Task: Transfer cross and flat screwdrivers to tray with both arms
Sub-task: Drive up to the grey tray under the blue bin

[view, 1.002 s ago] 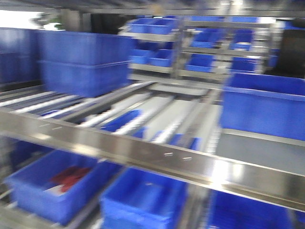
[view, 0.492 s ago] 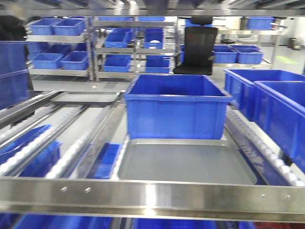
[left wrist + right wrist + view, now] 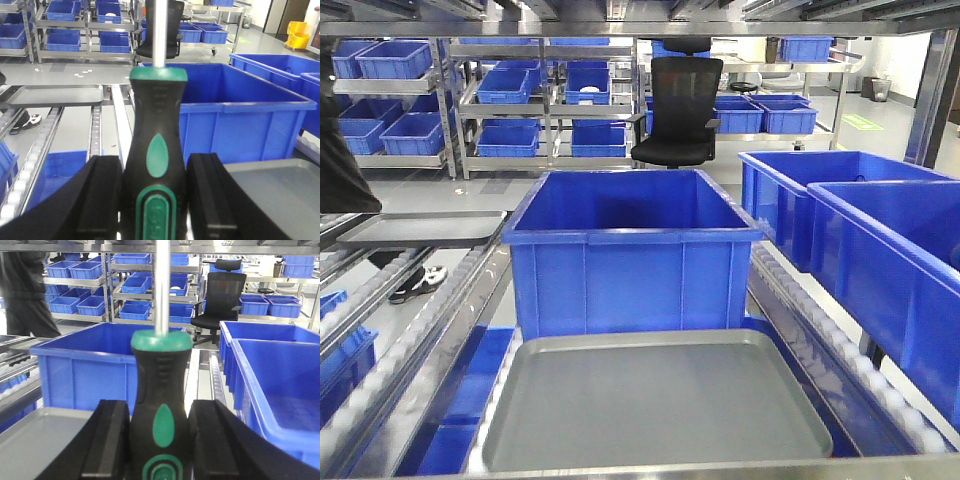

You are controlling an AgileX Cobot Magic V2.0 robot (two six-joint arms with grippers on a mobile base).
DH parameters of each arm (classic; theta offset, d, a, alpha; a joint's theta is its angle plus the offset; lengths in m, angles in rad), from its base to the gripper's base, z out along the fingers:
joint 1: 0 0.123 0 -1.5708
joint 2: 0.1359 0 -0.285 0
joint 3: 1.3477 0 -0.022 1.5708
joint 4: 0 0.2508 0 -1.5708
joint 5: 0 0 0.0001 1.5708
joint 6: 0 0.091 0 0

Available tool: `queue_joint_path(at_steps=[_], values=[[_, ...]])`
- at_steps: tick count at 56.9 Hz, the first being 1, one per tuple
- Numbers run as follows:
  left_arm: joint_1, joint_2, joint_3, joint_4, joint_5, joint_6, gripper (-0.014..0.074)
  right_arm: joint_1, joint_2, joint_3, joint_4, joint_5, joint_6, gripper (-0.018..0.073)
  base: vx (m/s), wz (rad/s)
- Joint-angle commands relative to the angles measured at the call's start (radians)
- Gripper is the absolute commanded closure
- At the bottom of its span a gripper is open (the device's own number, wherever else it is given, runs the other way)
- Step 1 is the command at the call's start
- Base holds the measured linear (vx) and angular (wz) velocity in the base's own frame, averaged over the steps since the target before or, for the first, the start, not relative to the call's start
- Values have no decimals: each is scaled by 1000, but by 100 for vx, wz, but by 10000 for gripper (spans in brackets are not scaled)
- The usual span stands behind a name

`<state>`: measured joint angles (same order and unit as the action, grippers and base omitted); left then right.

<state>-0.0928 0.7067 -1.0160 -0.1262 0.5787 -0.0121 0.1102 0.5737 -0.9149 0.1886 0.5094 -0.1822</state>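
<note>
The left gripper (image 3: 156, 200) is clamped on the first screwdriver (image 3: 156, 125) at its handle. The right gripper (image 3: 160, 440) likewise grips the second screwdriver (image 3: 161, 370). Tips are out of view, so types are indeterminable. The tray (image 3: 660, 400) sits bare at the roller lane's (image 3: 865, 375) near edge. Both placements are judged outstanding.

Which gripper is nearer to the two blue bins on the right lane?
Right. The right gripper has the bins close on its right; the left gripper sees them past the middle bin.
</note>
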Motion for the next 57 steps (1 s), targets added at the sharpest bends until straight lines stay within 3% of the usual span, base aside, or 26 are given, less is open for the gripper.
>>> queue_joint_path(at_steps=[1, 57], values=[[3, -4, -29, -10, -92, 0, 602, -2, 6, -27, 5, -97, -4, 567, 20, -1], [3, -4, -29, -10, -92, 0, 602, -2, 6, -27, 5, -97, -4, 567, 8, 2]])
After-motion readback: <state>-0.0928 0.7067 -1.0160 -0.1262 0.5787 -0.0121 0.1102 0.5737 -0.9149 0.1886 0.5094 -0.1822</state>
